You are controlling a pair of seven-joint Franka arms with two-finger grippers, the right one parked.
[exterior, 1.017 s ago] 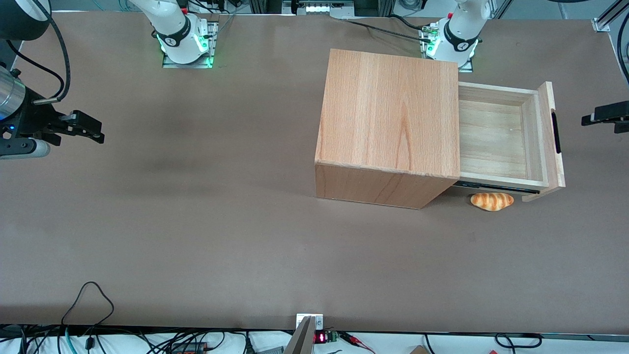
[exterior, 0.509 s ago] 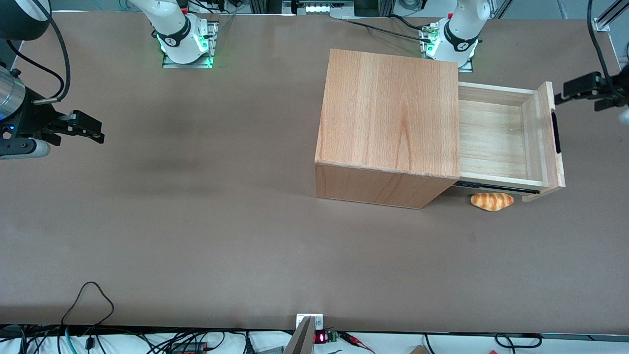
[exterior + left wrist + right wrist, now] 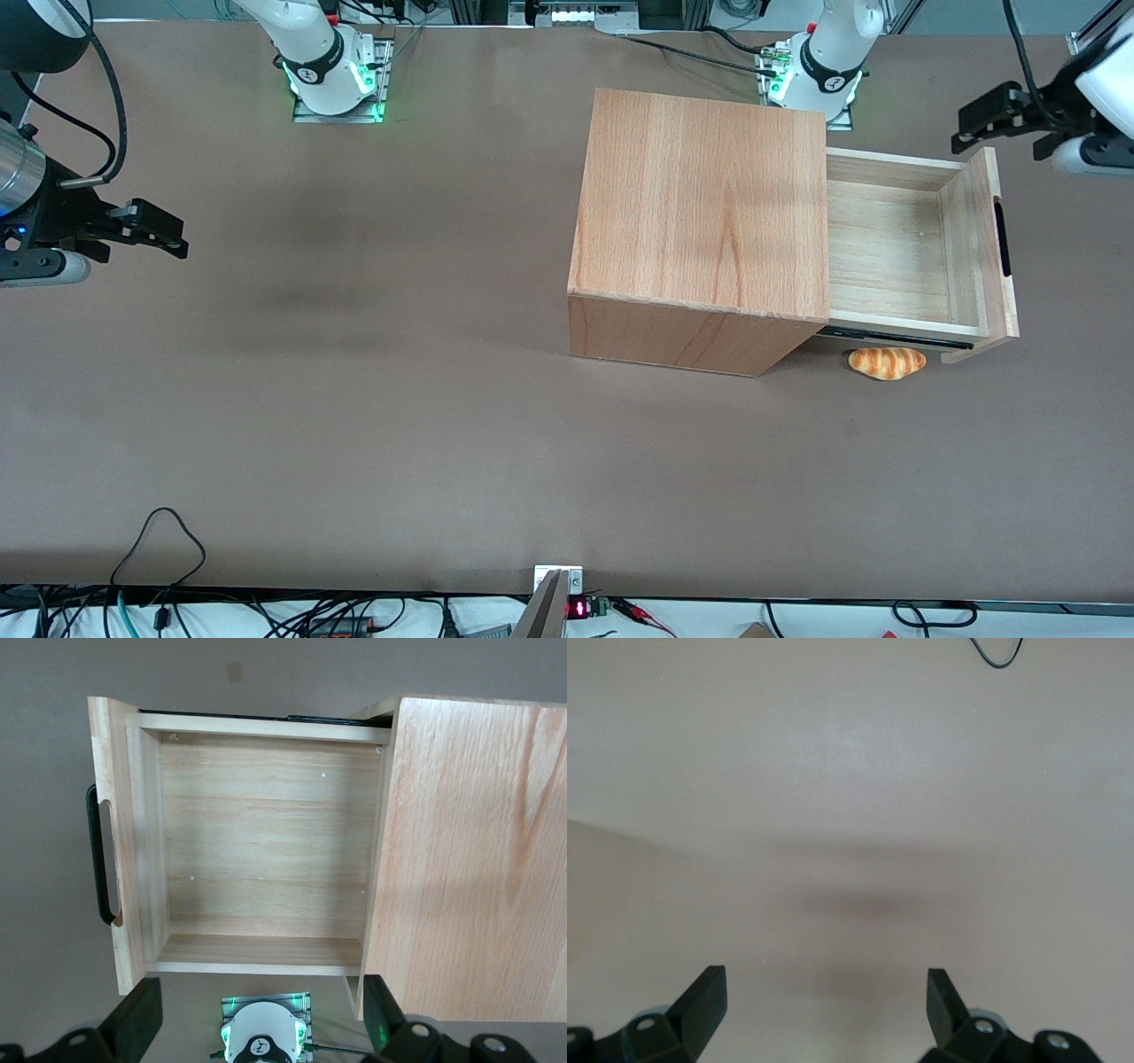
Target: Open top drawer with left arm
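I note the brown worktop (image 3: 354,399) carrying the plain wooden cabinet (image 3: 700,204); it lies toward the parked arm's end from my tool. The top drawer (image 3: 895,244) stands well pulled out of that cabinet, its pale floor bare in the left wrist view, and I judge the task essentially complete.

The left arm (image 3: 1103,80) holds the tool (image 3: 997,120) above the worktop, clear of everything and touching nothing. The tool's fingers (image 3: 133,1019) are spread wide with nothing between them. The drawer lies below the tool and nearer the front camera than it, with the drawer's farther corner closest.

The black handle (image 3: 1002,237) on the front panel runs along the panel, crosswise to the drawer's line of travel. Any further pull would draw the panel away from the cabinet, toward the working arm's end.

A small bread roll (image 3: 887,362) rests on the worktop beside the drawer's rail, nearer the front camera than the tool and well apart from it.
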